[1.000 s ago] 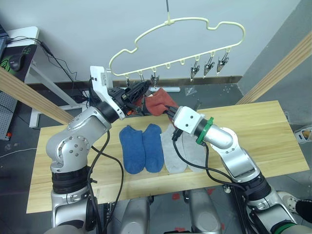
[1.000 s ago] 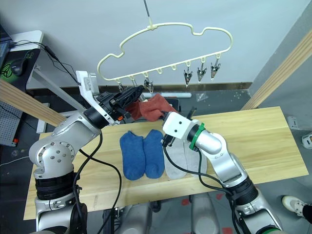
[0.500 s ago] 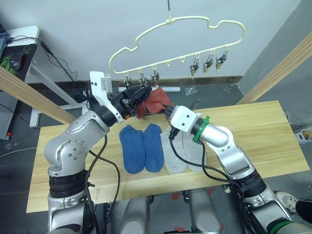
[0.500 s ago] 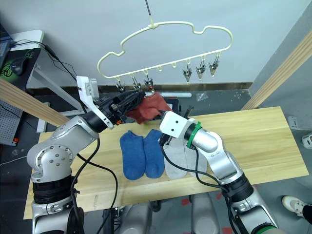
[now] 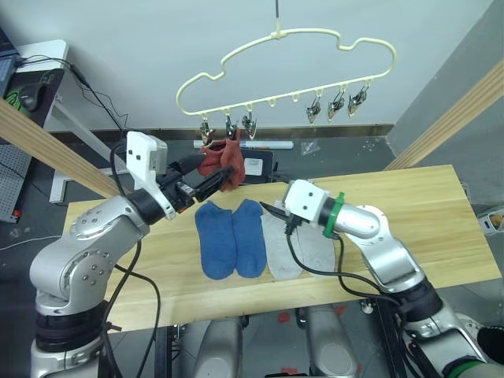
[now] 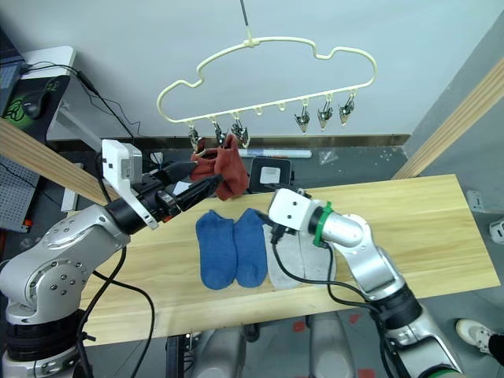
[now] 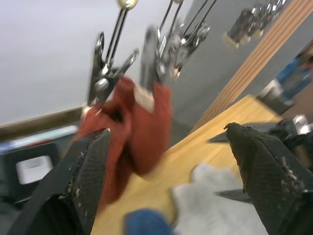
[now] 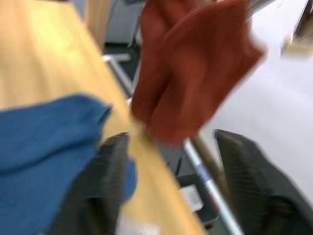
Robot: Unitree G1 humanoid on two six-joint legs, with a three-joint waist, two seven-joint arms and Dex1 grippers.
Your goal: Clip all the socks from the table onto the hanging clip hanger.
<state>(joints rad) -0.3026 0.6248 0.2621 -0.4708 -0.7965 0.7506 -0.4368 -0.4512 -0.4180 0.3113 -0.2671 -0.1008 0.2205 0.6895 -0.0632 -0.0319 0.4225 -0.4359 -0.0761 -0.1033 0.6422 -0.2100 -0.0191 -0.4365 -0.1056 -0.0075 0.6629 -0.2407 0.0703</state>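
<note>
Left eye view – clip hanger: we see the clip hanger (image 5: 287,67) hung by its hook above the worktop (image 5: 409,213), which keeps its clips within the arms' reach.
Left eye view – red socks: the rust red socks (image 5: 222,159) hang bunched from the clips at the hanger's left end, free of both claws, so we judge them already clipped.
Left eye view – left claw: the left claw (image 5: 206,186) sits just below the red socks, fingers apart and empty.
Right eye view – right claw: the right claw (image 6: 270,230) is low under the hanger's middle, over the grey socks (image 6: 301,257); we judge it has just let go of the red socks.
Right eye view – remaining socks: two blue socks (image 6: 231,248) and the grey pair lie side by side, flat, below the hanger, easy to lift one by one.
Left wrist view – clips: silver clips pinch the red fabric (image 7: 132,132) between our spread fingers (image 7: 85,181).
Right wrist view – claw state: its fingers (image 8: 100,188) stand apart, holding nothing, with red fabric ahead.
Surface and room: light wood planks; grey wall behind the hanger, slanted wooden poles either side.
</note>
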